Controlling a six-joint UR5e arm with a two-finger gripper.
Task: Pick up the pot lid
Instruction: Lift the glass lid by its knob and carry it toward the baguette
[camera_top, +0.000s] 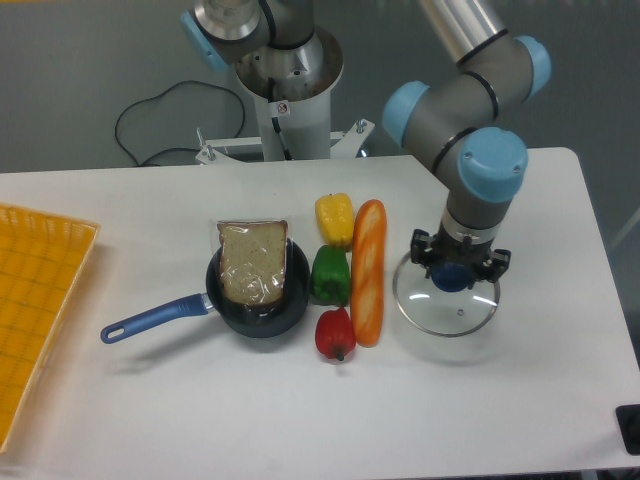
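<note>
The jaws (452, 262) are closed on the blue knob (453, 279) of the clear pot lid (445, 317), at the right side of the table (210, 420). Nearest the lid lies a long orange item (369, 275); beyond it, a green pepper (330, 276), with a yellow item (335, 220) and a red pepper (335, 334) nearby. The black, blue-handled pan (272, 328) contains a brown, plastic-wrapped item (252, 265) extending past its rim.

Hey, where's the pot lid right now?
In the camera view, the pot lid is right of centre, its blue knob in the hand, just right of the long orange item.
</note>
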